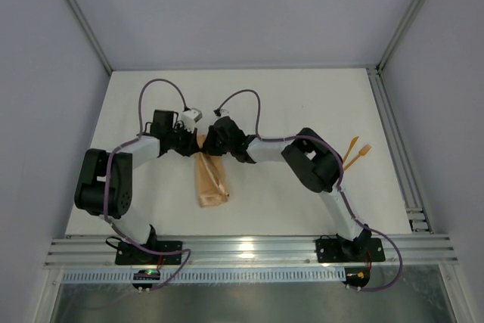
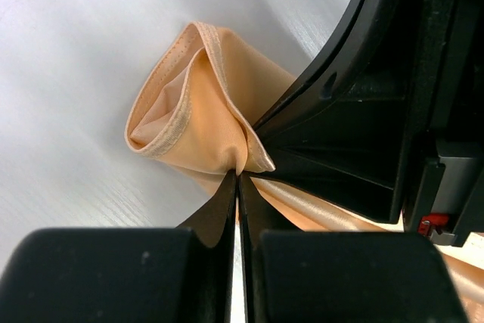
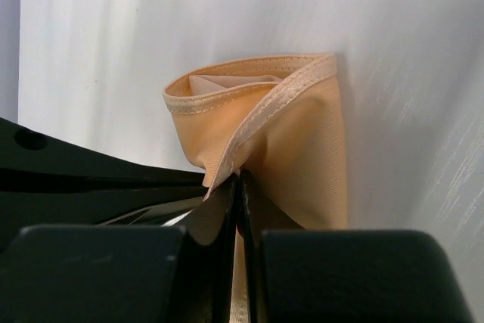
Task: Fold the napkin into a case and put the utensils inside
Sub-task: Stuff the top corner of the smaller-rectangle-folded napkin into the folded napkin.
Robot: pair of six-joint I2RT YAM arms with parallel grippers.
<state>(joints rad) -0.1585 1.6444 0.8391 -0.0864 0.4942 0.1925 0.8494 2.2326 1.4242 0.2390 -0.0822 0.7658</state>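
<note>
left gripper closing tight on napkin hem | right gripper pinching same end, just beside left one | rest of napkin trailing back from both tips | utensils lying well right of right gripper

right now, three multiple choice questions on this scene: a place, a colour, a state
1. What colour is the napkin?
A. peach-orange
B. blue
C. white
2. How are the left gripper and right gripper?
A. both wide open
B. only the left shut
C. both shut on the napkin
3. Where do the utensils lie?
A. inside the napkin
B. on the table, right of the right arm
C. stacked on the napkin
Answers: 1 A, seen in every view; 2 C, each wrist view shows fingers pinching cloth; 3 B, clear in the top view.
</note>
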